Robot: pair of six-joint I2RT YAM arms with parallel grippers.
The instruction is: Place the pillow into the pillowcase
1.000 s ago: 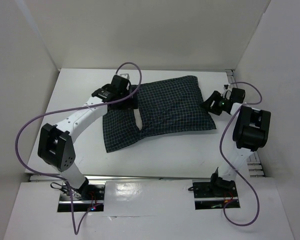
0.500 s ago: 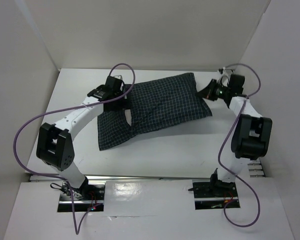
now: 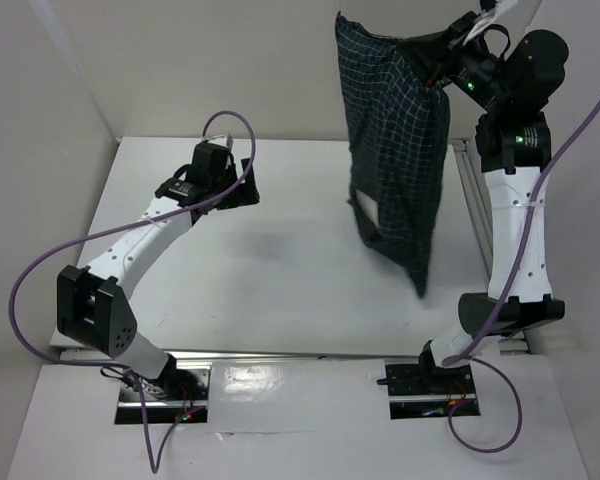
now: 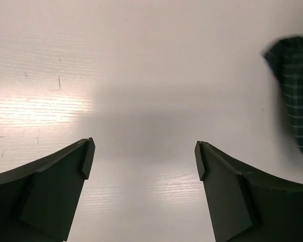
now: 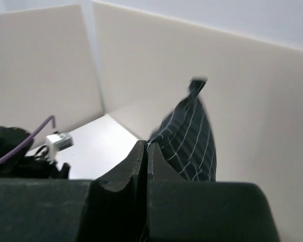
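Hanging pillowcase [image 3: 390, 150] blocks the right side; open table [image 3: 230, 270] lies under the left tool [image 4: 144, 151].

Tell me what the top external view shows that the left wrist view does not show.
Only the top external view shows the right gripper raised high, shut on an upper corner of the pillowcase, which hangs full length. Only the left wrist view shows close up the open left gripper with nothing between its fingers and fine scratches on the table. Both show left gripper, table and pillowcase.
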